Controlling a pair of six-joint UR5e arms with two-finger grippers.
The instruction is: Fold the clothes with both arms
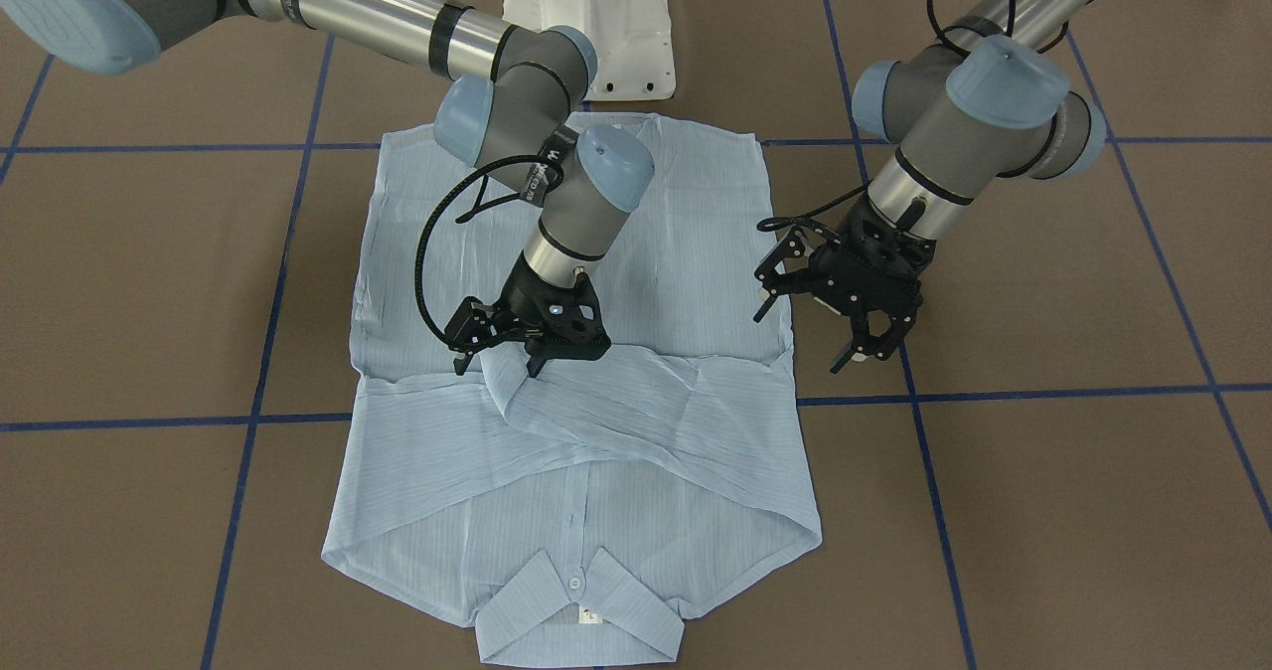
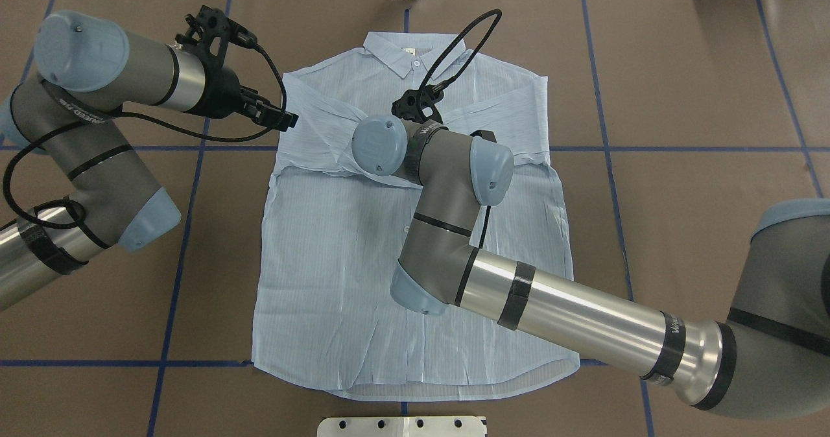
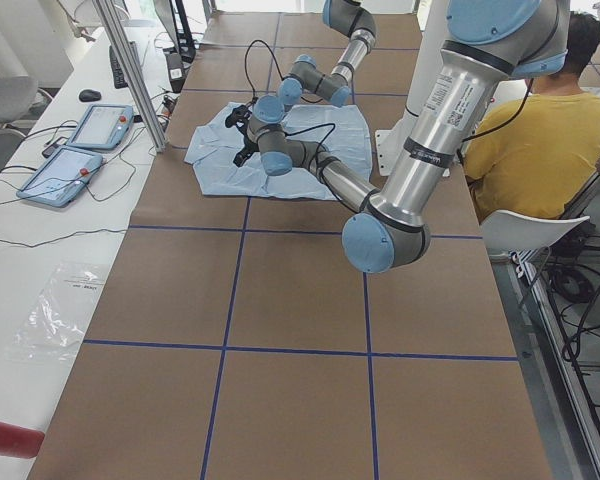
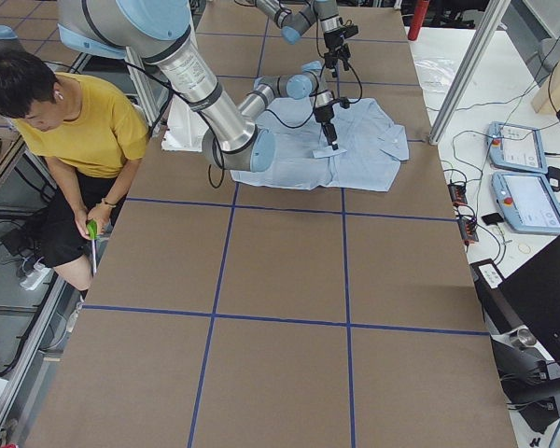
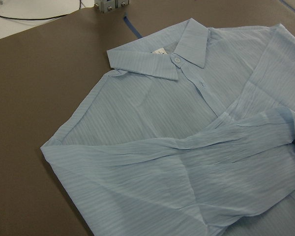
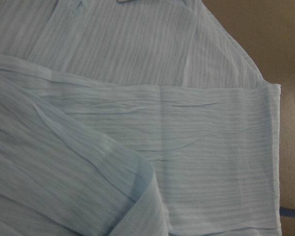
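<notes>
The pale-blue striped shirt (image 1: 616, 471) lies flat, buttons up, on the brown table, its collar (image 2: 408, 58) at the far edge from the robot. One sleeve (image 1: 646, 392) is folded across the chest and looks pulled taut in the left wrist view (image 5: 211, 147). My right gripper (image 1: 517, 362) is over the shirt's middle, down at that sleeve's cuff and open; in the overhead view my wrist hides it. My left gripper (image 1: 867, 352) hangs open and empty just beside the shirt's shoulder edge, also in the overhead view (image 2: 288, 120).
The white pedestal base (image 1: 596, 24) stands at the robot's side of the table. Blue tape lines cross the brown surface. A person in yellow (image 4: 75, 131) sits beside the table. Teach pendants (image 3: 80, 145) lie on the white bench beyond.
</notes>
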